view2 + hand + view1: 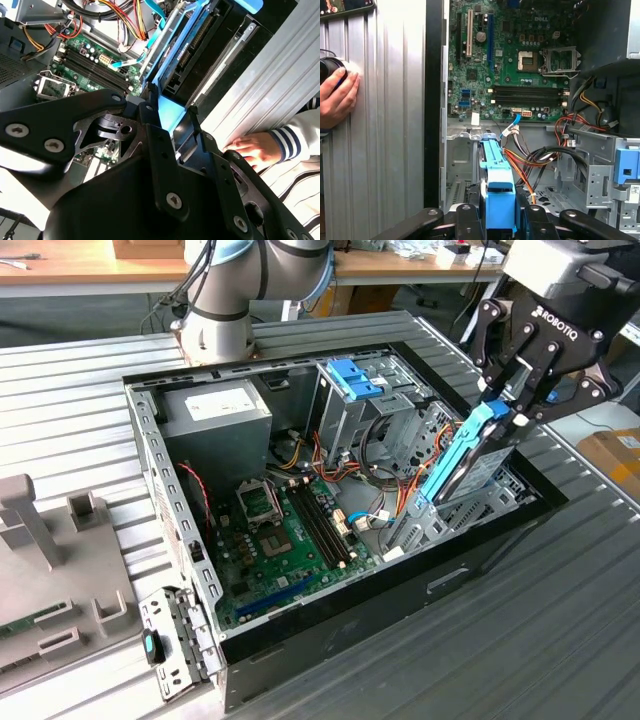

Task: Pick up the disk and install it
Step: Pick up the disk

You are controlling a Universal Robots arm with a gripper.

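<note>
a: now, where is the disk point(462, 462) found, and how is it gripped?
b: it is held tilted, with its lower end at the drive bay point(478, 502), at the exterior view's right of the open computer case point(150, 440); the gripper point(505, 405) is clamped on its upper end, on the blue frame point(498, 185)
a: how is it expected to handle?
b: it is judged stiff and fairly dense, with slick metal faces; shocks are best avoided, so the plastic frame edges are taken as the safest hold. a person's hand point(337, 97) is rested on the ribbed table point(385, 125), well apart
</note>
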